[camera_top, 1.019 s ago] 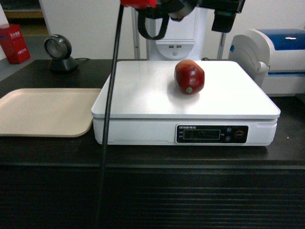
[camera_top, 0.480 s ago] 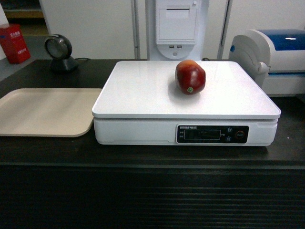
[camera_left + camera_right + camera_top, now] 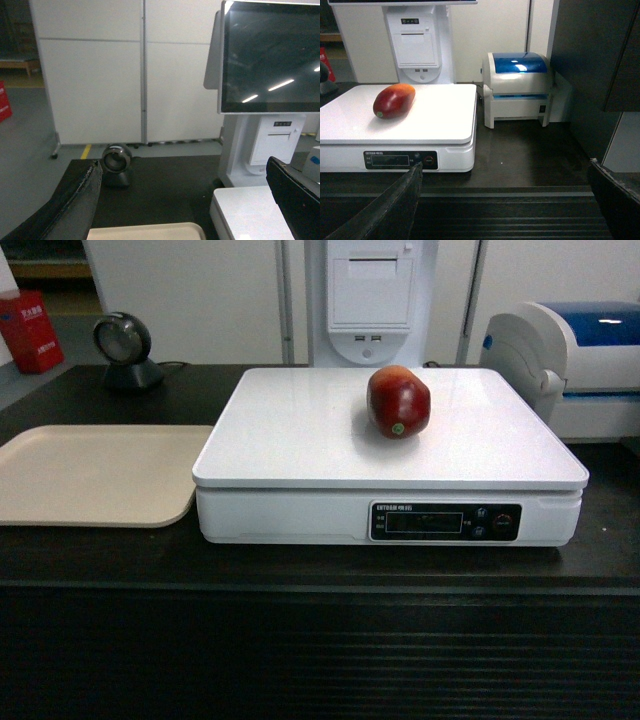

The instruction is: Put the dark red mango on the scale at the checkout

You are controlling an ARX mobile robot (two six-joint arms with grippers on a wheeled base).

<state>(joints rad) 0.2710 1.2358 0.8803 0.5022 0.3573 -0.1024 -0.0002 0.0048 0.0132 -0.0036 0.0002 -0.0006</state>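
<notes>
Mango: the dark red mango (image 3: 398,401) lies on its side on the scale (image 3: 300,430), toward the back of the platform, right of centre. The scale stands on the checkout (image 3: 320,640), a beige tray (image 3: 90,475) just left of it and a white-and-blue printer (image 3: 575,360) right. Both grippers, left gripper (image 3: 185,200) and right gripper (image 3: 505,200), are spread wide and empty, well apart from the mango.
</notes>
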